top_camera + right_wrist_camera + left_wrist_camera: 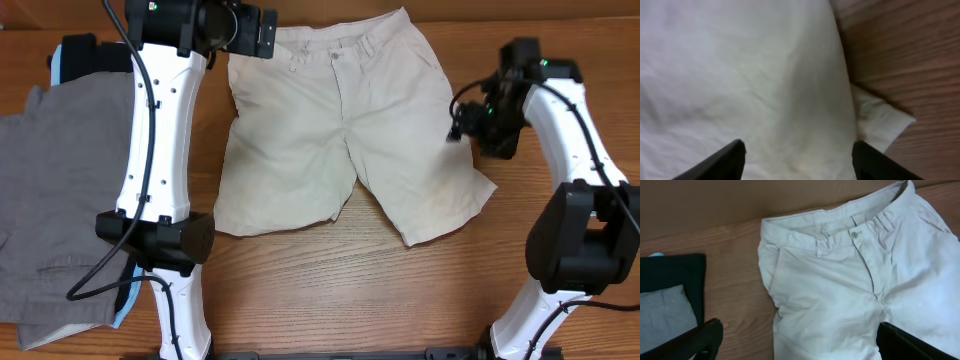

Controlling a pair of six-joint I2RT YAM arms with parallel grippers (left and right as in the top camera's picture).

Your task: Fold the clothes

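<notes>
The cream shorts (340,130) lie spread flat on the wooden table, waistband at the far edge, both legs toward me. My left gripper (262,35) hovers open over the waistband's left corner; its view shows the shorts (840,290) with the button (855,234) between its two wide-apart fingers (797,340). My right gripper (462,125) is open above the shorts' right side; its fingers (797,157) straddle the cloth (740,75) near the hem corner (885,122). Neither holds anything.
Grey trousers (45,210) lie at the table's left, with a black and a light-blue garment under them (70,60); they also show in the left wrist view (670,295). Bare wood (350,290) lies in front of the shorts.
</notes>
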